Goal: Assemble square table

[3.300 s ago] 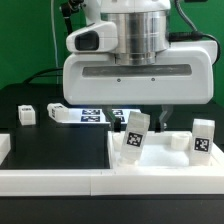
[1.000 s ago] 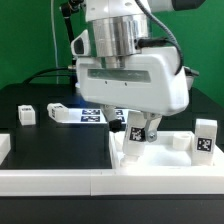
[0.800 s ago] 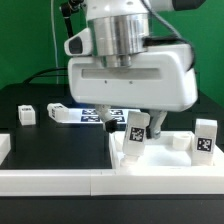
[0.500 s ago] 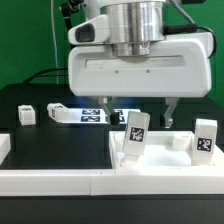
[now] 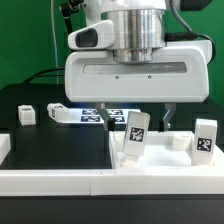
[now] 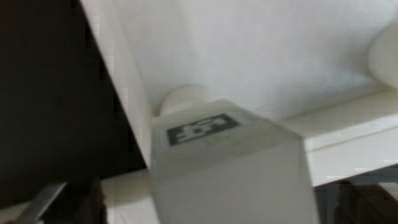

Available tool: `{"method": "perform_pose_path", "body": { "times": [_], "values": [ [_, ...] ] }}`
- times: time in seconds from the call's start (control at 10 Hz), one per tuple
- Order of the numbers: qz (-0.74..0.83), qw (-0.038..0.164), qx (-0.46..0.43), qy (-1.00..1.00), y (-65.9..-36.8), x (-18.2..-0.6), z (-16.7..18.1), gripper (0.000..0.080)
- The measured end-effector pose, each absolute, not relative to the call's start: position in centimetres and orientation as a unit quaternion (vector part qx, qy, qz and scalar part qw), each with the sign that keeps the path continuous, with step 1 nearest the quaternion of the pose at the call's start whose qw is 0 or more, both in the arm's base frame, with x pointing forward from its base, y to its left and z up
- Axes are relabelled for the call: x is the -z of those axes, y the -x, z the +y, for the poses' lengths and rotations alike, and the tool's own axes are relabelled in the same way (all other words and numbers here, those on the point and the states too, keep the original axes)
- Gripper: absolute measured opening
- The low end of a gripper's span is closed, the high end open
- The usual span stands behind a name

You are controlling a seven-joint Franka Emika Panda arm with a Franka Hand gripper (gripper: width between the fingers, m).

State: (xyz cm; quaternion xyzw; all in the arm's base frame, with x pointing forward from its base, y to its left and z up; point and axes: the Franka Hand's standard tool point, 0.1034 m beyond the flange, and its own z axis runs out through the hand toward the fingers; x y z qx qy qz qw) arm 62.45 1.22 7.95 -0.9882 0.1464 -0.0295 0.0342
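Claw open above the standing leg.
My claw (image 5: 138, 108) hangs with its jaws spread wide, and both fingers I can see are clear of the tagged leg (image 5: 136, 137). That leg stands slightly tilted on the white tray top (image 5: 170, 160) at the exterior view's right. A second leg (image 5: 203, 139) stands further right. A third leg (image 5: 26, 114) and a fourth leg (image 5: 58, 112) sit on the black tabletop (image 5: 60, 150) near the marker board (image 5: 100, 116).
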Motion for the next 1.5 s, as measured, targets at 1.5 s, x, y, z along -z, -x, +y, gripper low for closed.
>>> {"method": "perform_pose_path", "body": {
  "times": [1.5],
  "values": [
    [0.714,0.101,-0.029,0.692,-62.6,-7.5,-0.7,0.0297]
  ]
}}
